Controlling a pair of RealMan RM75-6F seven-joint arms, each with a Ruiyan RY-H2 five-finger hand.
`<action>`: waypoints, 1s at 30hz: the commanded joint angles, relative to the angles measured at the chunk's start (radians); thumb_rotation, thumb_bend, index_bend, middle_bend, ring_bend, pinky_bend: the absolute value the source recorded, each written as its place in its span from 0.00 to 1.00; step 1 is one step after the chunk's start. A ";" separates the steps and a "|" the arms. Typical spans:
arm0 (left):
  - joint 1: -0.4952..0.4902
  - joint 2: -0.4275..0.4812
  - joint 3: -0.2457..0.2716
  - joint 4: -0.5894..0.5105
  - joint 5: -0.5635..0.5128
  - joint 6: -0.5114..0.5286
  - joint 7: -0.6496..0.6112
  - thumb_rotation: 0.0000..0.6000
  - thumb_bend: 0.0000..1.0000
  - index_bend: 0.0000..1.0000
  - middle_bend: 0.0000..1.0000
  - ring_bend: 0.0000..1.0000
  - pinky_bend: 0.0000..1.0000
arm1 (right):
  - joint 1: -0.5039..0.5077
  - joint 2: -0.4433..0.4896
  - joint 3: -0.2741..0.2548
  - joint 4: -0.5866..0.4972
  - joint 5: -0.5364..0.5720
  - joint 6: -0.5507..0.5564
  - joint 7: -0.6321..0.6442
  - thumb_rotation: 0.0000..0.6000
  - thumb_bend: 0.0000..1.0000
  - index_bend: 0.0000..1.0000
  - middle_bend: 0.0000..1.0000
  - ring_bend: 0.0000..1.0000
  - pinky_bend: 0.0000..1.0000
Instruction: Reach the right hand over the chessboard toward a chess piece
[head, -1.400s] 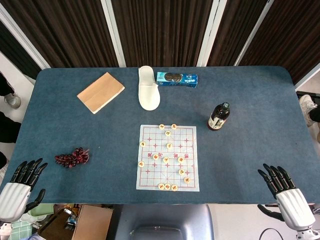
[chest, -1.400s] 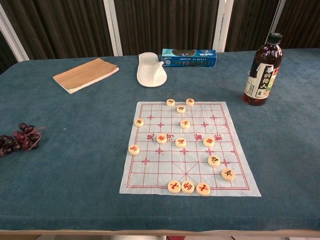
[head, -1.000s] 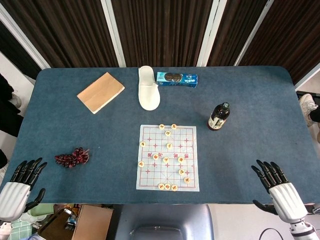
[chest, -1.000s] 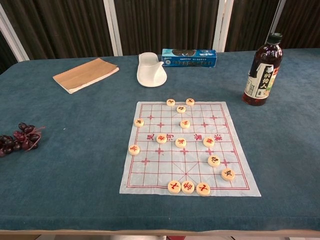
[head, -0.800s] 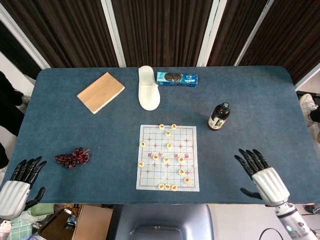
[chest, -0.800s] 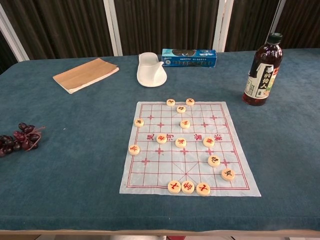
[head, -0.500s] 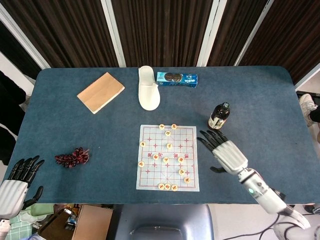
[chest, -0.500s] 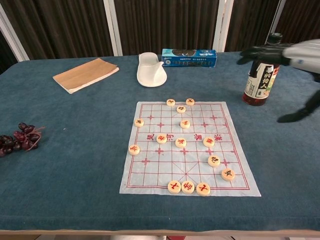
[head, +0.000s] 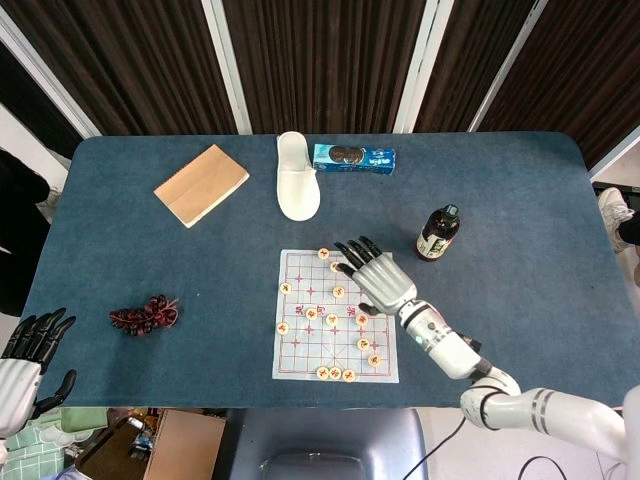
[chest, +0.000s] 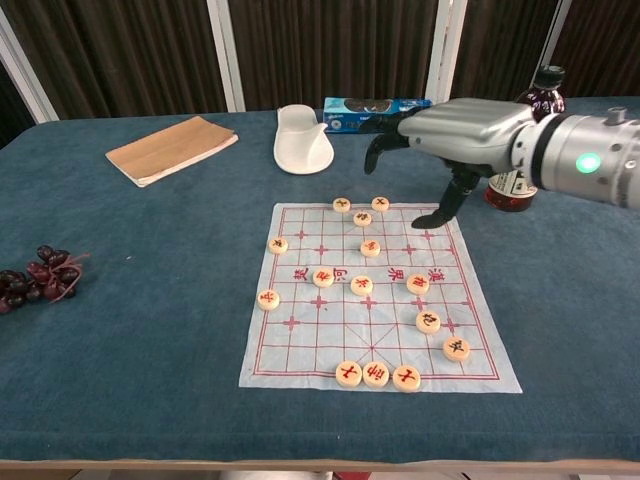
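A white paper chessboard with a red grid lies at the table's middle front, with several round cream chess pieces scattered on it. My right hand hovers palm down above the board's far right part, fingers spread and pointing to the far left, holding nothing. Its dark fingertips sit near the pieces at the board's far edge. My left hand rests off the table's front left corner, fingers apart and empty; only the head view shows it.
A dark bottle stands just right of the board, behind my right forearm. A white slipper, a blue cookie box and a brown notebook lie at the back. Dark grapes sit at front left.
My right hand has swung from the table's front right corner leftward and forward, past the bottle, to above the board's far right part. The left hand slipped slightly lower.
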 joint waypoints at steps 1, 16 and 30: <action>0.001 -0.002 0.000 0.000 0.001 0.000 0.005 1.00 0.44 0.00 0.00 0.00 0.00 | 0.069 -0.082 -0.003 0.089 0.076 -0.052 -0.063 1.00 0.36 0.40 0.00 0.00 0.00; 0.002 -0.003 -0.003 -0.002 -0.009 -0.004 0.013 1.00 0.44 0.00 0.00 0.00 0.00 | 0.159 -0.239 -0.074 0.306 0.143 -0.066 -0.100 1.00 0.41 0.52 0.00 0.00 0.00; 0.001 -0.001 -0.005 0.000 -0.017 -0.011 0.008 1.00 0.44 0.00 0.00 0.00 0.00 | 0.192 -0.279 -0.085 0.381 0.188 -0.064 -0.092 1.00 0.44 0.55 0.00 0.00 0.00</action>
